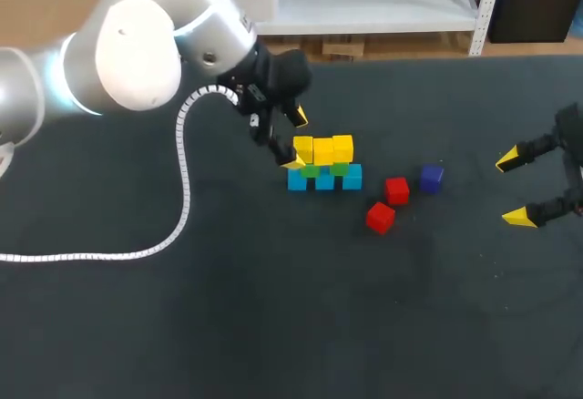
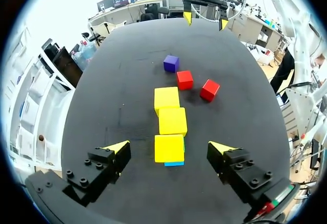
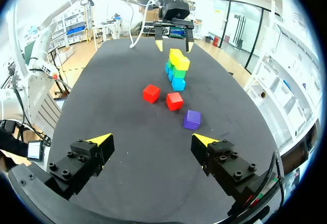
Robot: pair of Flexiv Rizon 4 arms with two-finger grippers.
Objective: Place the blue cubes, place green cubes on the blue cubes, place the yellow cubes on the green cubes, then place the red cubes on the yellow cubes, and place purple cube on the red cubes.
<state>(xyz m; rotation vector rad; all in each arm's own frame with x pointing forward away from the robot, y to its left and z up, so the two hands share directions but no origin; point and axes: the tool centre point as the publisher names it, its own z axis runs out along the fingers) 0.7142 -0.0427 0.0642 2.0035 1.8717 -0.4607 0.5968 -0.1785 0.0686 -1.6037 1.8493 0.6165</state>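
The dark tabletop [image 1: 273, 326] fills the head view, its far edge running behind the cubes. A broad stretch of it lies between the cubes and the near edge.

The left arm [image 1: 137, 44] comes in from the far left corner, trailing a white coiled cable [image 1: 182, 189] across the tabletop's left side. The left jaws stand wide and hold nothing. They hover over the left end of the stack [image 1: 324, 166], and in the left wrist view the nearest yellow cube [image 2: 169, 148] lies between the tips without touching either.

The right arm [image 1: 572, 135] stays at the right edge, well apart from everything. The right jaws are also wide and hold nothing.

The stack stands near the tabletop's middle, towards the far side. It has three blue cubes [image 1: 325, 180] in a row at the bottom, two green cubes [image 1: 311, 170] on them, and three yellow cubes on top.

Just to its right, two red cubes [image 1: 396, 190] sit on the tabletop, one nearer the front than the other. The purple cube [image 1: 432, 177] rests beside them, towards the right arm. A wide strip of tabletop separates it from the right jaws.
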